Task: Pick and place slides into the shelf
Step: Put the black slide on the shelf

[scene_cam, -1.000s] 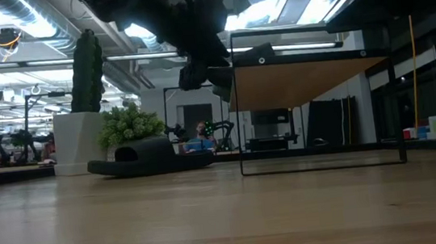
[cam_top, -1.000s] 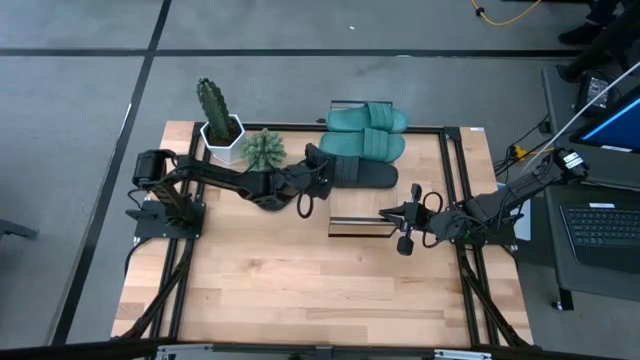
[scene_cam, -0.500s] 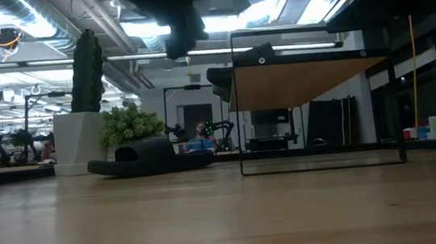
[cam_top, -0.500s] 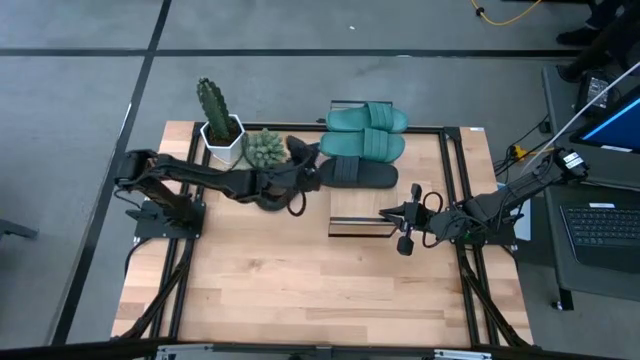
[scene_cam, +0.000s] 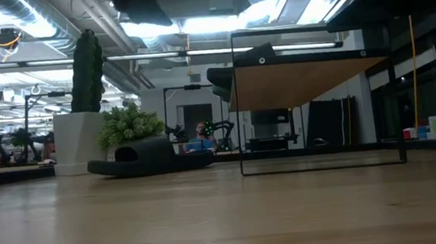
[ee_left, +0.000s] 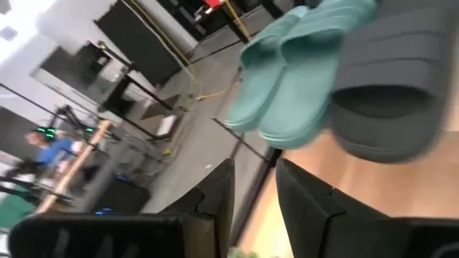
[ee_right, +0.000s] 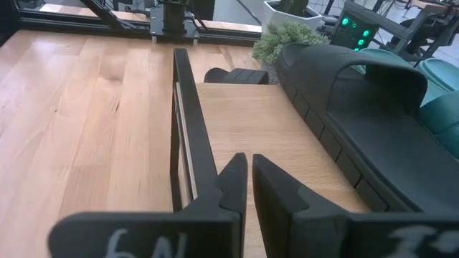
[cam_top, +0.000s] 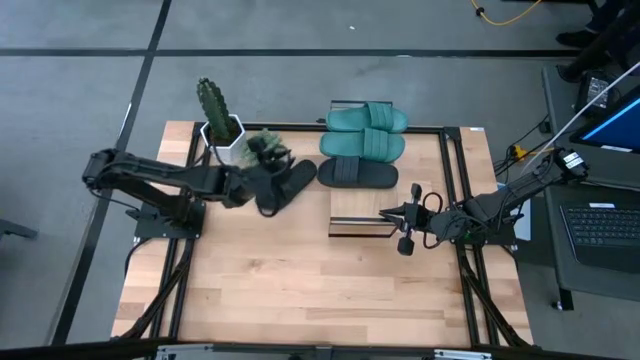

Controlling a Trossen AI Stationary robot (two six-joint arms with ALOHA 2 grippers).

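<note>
**One black slide (scene_cam: pixel 148 155) lies on the tabletop (scene_cam: pixel 228 218) beside the shelf (ee_right: pixel 244 115)**
Left end effector (ee_left: pixel 255 166) is spread, empty; right end effector (ee_right: pixel 249 168) is pressed together at the shelf — a careless descent may snag the plant (scene_cam: pixel 129 123).

Left gripper (cam_top: pixel 268 163) fingers parted; right gripper (cam_top: pixel 383 214) fingers nearly closed.

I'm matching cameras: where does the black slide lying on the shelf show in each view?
High: black slide on the shelf, next to the teal slides.
Low: slide atop the shelf's left end.
Left wrist: slide beside the teal pair.
Right wrist: slide close ahead on the shelf top.
Shared landmark: the shelf beneath it.
</note>
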